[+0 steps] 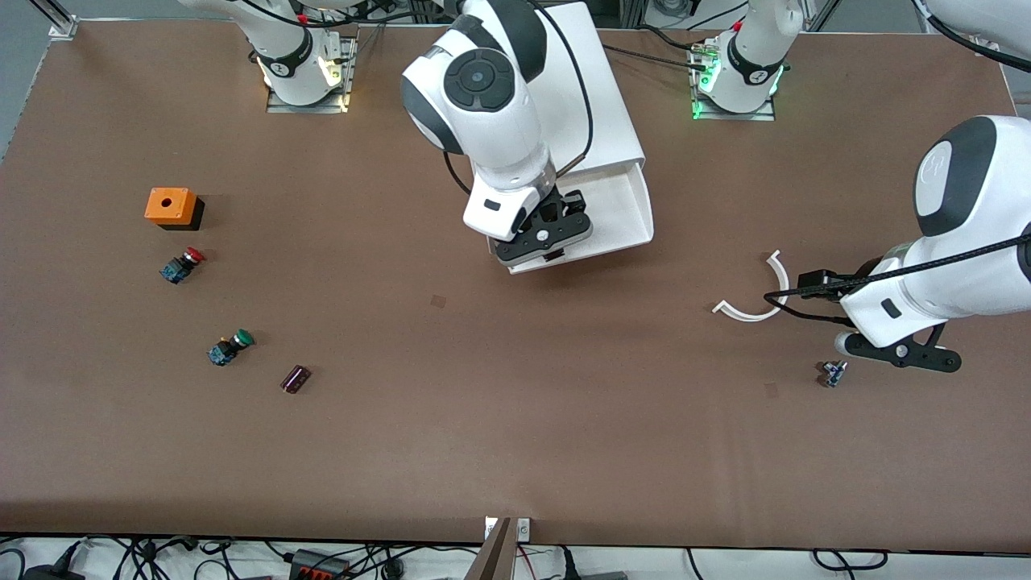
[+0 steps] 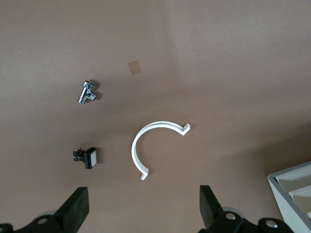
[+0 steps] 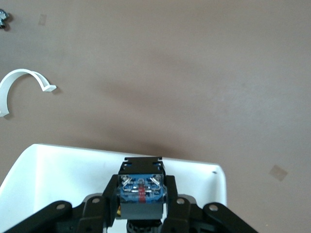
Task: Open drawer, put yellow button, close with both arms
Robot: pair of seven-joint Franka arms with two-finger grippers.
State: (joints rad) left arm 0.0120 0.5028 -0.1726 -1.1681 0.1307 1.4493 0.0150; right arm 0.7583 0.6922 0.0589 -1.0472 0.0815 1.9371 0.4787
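The cabinet (image 1: 592,97) stands between the arm bases, and its top drawer (image 1: 624,205) is pulled out toward the front camera. My right gripper (image 1: 544,238) hangs over the open drawer's front part. It is shut on the yellow button (image 3: 142,191), whose blue-grey block base faces the wrist camera; only a sliver of yellow cap shows. The drawer's white tray (image 3: 58,170) lies under it. My left gripper (image 1: 904,354) is open and empty over bare table toward the left arm's end; its fingers (image 2: 77,209) stand wide apart.
A white C-shaped piece (image 1: 755,302) (image 2: 155,145) lies near the left gripper, with a small metal fitting (image 2: 87,92) and a small black-and-white part (image 2: 86,158). Toward the right arm's end are an orange box (image 1: 171,206), a red-capped switch (image 1: 183,264), a green-capped switch (image 1: 229,347) and a dark block (image 1: 296,379).
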